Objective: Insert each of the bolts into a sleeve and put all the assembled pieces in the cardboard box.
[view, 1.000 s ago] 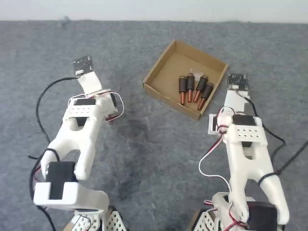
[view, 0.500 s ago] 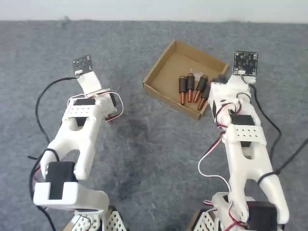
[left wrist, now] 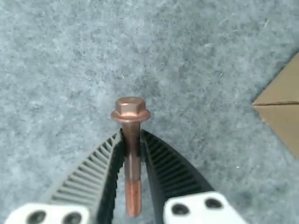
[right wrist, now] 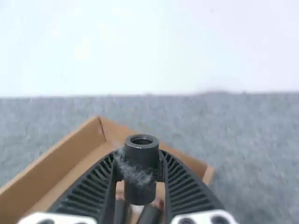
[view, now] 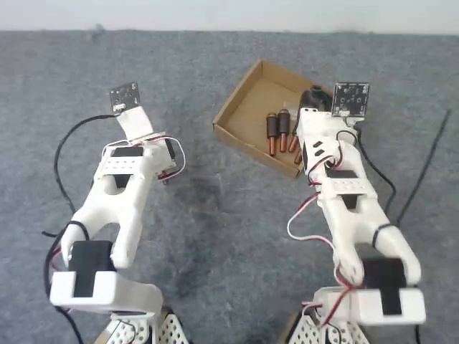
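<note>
Left fingers clamp bolt above worktop. Right fingers grip sleeve over box, above assembled pieces. We judge insertion step: next we align bolt tip with sleeve bore.

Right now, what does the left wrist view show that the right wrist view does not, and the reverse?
Left wrist view's own: a copper-coloured hex-head metal bolt, clamped by its shank in the left end effector. Right wrist view's own: a black cylindrical sleeve, clamped in the right end effector, and a white wall behind. Shared: the grey carpet and the brown cardboard box, just a corner in the left wrist view.
</note>
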Robot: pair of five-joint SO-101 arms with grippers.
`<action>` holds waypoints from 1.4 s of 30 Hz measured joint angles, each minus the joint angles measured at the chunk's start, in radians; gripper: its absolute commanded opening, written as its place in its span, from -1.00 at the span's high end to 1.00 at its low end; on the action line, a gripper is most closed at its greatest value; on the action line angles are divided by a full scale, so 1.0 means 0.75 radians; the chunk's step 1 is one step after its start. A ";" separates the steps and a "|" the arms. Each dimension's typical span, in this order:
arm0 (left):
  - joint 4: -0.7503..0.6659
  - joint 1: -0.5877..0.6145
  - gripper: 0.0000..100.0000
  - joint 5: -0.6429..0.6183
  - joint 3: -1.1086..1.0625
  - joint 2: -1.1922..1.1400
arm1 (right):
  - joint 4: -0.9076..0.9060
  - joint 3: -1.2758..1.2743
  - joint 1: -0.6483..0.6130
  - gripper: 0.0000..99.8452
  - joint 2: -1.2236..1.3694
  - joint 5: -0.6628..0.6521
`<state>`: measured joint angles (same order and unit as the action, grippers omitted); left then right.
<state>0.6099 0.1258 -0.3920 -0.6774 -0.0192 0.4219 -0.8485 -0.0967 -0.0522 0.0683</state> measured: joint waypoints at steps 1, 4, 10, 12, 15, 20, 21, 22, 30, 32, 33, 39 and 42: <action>0.000 0.002 0.98 0.000 0.000 0.000 | 0.068 0.000 0.000 0.99 0.025 0.000; 0.000 0.002 0.98 0.000 0.000 0.000 | 0.260 0.000 -0.027 0.99 0.074 0.000; 0.000 0.002 0.98 0.000 0.000 0.000 | 0.559 -0.084 -0.100 0.99 0.110 0.000; 0.000 0.002 0.98 0.000 0.000 0.000 | 0.671 -0.160 -0.153 0.99 0.110 0.000; 0.000 0.002 0.98 0.000 0.000 0.000 | 0.847 -0.276 -0.235 0.99 0.110 0.000; 0.000 0.002 0.98 0.000 0.000 0.000 | 1.017 -0.419 -0.297 0.99 0.110 0.000; 0.000 0.002 0.98 0.000 0.000 0.000 | 1.033 -0.448 -0.301 0.99 0.110 0.000; 0.000 0.002 0.98 0.000 0.000 0.000 | 1.049 -0.477 -0.301 0.99 0.110 0.000; 0.000 0.002 0.98 0.000 0.000 0.000 | 1.293 -0.722 -0.321 0.99 0.110 0.000; 0.000 0.002 0.98 0.000 0.000 0.000 | 1.365 -0.784 -0.348 0.99 0.110 0.000; 0.000 0.002 0.98 0.000 0.000 0.000 | 1.397 -0.814 -0.356 0.99 0.108 0.000; 0.000 -0.002 0.98 0.000 0.000 0.000 | 1.526 -0.953 -0.391 0.99 0.108 0.000; 0.000 0.000 0.98 0.000 0.000 0.000 | 1.571 -1.011 -0.387 0.99 0.108 0.000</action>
<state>0.6099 0.1258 -0.3920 -0.6774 -0.0192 1.6003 -1.6065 -0.3867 0.0292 0.0683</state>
